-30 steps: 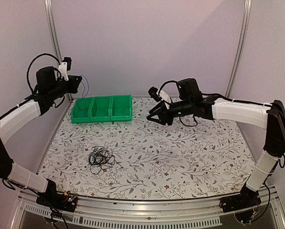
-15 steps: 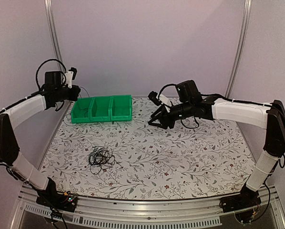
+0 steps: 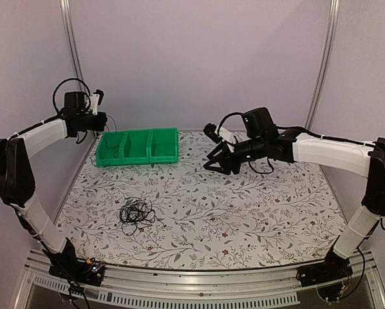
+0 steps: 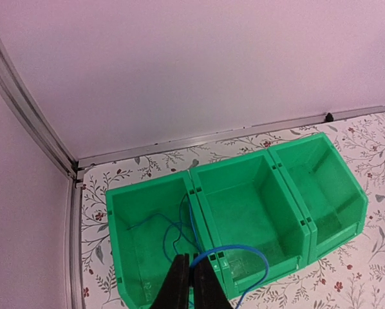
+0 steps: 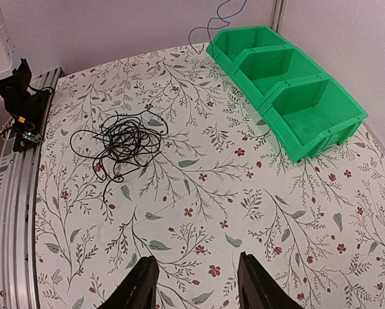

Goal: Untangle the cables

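The cables (image 3: 136, 212) lie as a wiry black bundle on the flowered table, left of the middle; the bundle also shows in the right wrist view (image 5: 122, 138). My left gripper (image 3: 102, 122) hangs above the left end of the green bin (image 3: 138, 132). In the left wrist view it (image 4: 192, 283) is shut on one thin wire (image 4: 244, 248), which looks blue there, loops over a bin wall (image 4: 199, 199) and trails into the left compartment. My right gripper (image 3: 213, 162) is open and empty above the table, right of the bin; its wrist view (image 5: 196, 283) shows only tablecloth between the fingers.
The bin (image 5: 289, 84) has three compartments and stands at the back left, close to the wall and a metal frame post (image 3: 69, 38). The middle and right compartments look bare. A rail (image 3: 179, 299) runs along the table's near edge.
My left arm has swung in toward the back left corner, and its gripper has shifted slightly while still holding the wire. My right gripper has moved a little to the right. The bundle has not moved.
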You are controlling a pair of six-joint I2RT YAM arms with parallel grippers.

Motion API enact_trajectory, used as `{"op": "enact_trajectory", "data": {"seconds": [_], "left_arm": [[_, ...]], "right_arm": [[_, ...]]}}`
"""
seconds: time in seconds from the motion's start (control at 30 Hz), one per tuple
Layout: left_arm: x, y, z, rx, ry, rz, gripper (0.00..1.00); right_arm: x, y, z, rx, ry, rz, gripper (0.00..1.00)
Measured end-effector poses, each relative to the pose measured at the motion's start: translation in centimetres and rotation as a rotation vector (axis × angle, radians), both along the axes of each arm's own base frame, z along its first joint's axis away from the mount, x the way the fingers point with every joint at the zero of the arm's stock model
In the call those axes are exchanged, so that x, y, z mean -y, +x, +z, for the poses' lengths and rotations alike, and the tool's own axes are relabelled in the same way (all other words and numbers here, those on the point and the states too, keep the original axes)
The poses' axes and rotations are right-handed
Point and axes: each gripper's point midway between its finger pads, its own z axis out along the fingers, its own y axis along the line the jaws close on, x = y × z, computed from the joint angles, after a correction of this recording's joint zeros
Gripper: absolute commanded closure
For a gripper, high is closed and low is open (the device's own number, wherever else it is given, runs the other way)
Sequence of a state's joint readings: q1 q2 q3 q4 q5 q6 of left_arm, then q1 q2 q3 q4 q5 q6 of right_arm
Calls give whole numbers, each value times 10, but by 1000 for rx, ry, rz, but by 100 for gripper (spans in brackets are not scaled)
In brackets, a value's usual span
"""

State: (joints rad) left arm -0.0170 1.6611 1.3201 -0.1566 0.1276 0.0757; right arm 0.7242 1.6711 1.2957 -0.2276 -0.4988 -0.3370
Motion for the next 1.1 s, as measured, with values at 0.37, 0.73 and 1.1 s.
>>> {"op": "enact_trajectory", "data": {"seconds": [0.37, 0.73, 1.1], "left_arm": [[-4, 42, 25, 65, 6, -6, 100], [-28, 76, -13, 10, -25, 19, 100], [-34, 112, -15, 55, -247, 2, 99]], "right_arm": [[2, 1, -3, 13, -20, -5, 53], [4, 3, -5, 21, -34, -13, 53], [5, 5, -11, 30, -57, -15, 53]]}}
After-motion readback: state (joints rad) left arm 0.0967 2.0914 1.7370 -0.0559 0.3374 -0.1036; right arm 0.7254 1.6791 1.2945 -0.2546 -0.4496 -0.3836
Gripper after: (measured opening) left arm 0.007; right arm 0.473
